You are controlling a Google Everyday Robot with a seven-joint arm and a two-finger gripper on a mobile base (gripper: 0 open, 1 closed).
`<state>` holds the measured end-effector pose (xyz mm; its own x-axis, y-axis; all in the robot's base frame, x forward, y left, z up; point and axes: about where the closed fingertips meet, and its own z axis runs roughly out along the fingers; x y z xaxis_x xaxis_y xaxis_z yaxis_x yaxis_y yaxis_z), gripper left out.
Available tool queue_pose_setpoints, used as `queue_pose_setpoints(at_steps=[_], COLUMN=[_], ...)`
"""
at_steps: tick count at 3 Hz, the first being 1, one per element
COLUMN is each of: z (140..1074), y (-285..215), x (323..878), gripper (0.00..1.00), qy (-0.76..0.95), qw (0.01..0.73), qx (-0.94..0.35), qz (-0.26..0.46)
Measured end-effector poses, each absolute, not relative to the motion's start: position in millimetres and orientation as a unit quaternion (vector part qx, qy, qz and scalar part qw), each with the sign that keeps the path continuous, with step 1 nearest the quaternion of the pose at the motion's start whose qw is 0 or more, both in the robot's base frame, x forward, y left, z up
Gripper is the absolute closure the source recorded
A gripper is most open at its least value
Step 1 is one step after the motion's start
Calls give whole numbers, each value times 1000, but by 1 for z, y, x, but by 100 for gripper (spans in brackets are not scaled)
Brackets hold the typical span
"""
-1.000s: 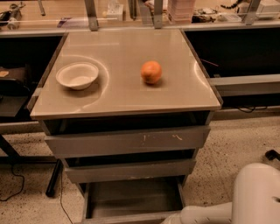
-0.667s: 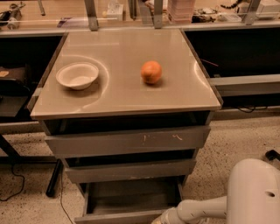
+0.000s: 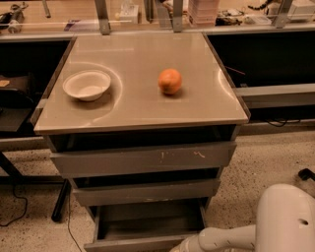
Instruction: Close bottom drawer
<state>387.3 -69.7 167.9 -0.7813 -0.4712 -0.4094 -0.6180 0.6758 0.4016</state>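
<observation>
Reach is what has changed: the white arm (image 3: 221, 238) now stretches further along the foot of the cabinet (image 3: 140, 106) than a second ago, bringing the gripper (image 3: 178, 247) to the front edge of the bottom drawer (image 3: 147, 221), right of that front's middle. The picture's lower edge cuts it off, so its grip cannot be made out. The bottom drawer remains pulled out at the cabinet's base, tray showing. On the cabinet's top, the bowl (image 3: 86, 84) and the orange (image 3: 170, 81) sit unmoved. Pale scratches mark the top drawer front (image 3: 142, 158).

Speckled pale floor (image 3: 263, 162), dark-shelved benches (image 3: 275, 93) either side, a black bench leg (image 3: 60, 202) left, metal posts (image 3: 102, 15) behind.
</observation>
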Motion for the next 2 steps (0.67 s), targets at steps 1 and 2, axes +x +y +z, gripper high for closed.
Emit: queue_pose_setpoints(at_steps=[1, 2], z=[151, 150], y=[-77, -84], x=[417, 431], gripper=[100, 100], qy=[914, 916], qw=[186, 203], qx=[-254, -242], qz=[257, 248])
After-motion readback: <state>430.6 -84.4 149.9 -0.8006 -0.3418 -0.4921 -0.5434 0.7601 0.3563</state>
